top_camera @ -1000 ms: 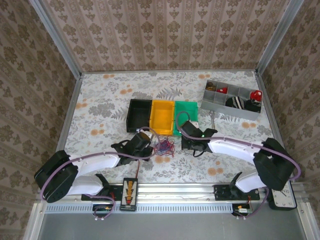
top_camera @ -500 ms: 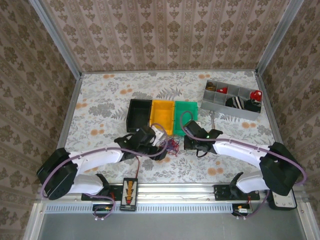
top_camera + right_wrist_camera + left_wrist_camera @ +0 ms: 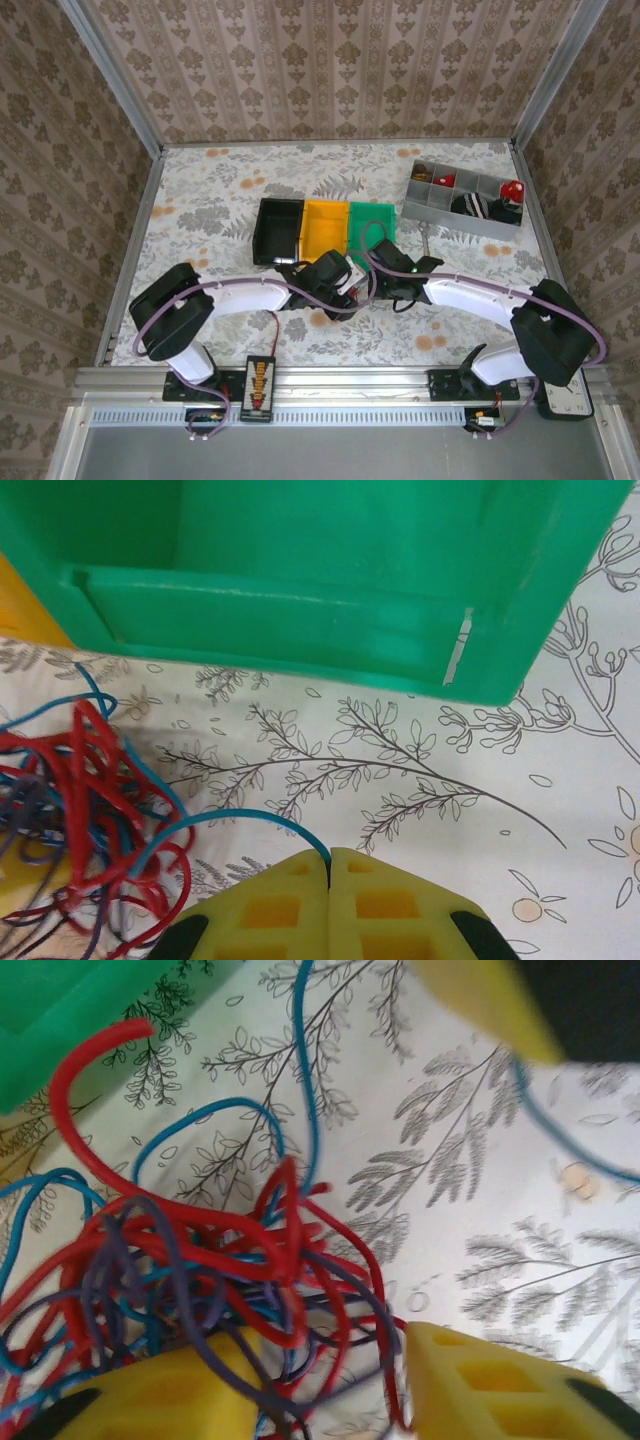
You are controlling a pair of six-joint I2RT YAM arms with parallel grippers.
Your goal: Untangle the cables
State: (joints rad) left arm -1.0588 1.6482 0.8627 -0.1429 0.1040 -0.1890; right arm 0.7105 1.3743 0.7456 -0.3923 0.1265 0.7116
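The left claw [image 3: 320,1370] has swung in over the cables [image 3: 190,1260] — the right claw [image 3: 329,865] stayed put.
Left claw stands partly parted, red and blue loops heaped just ahead of and against it; right claw pinches one blue strand [image 3: 235,820] tight, the tangle off to its left. Light, limp, snaggy stuff — best taken by a loose end at the heap's edge, not the knot.
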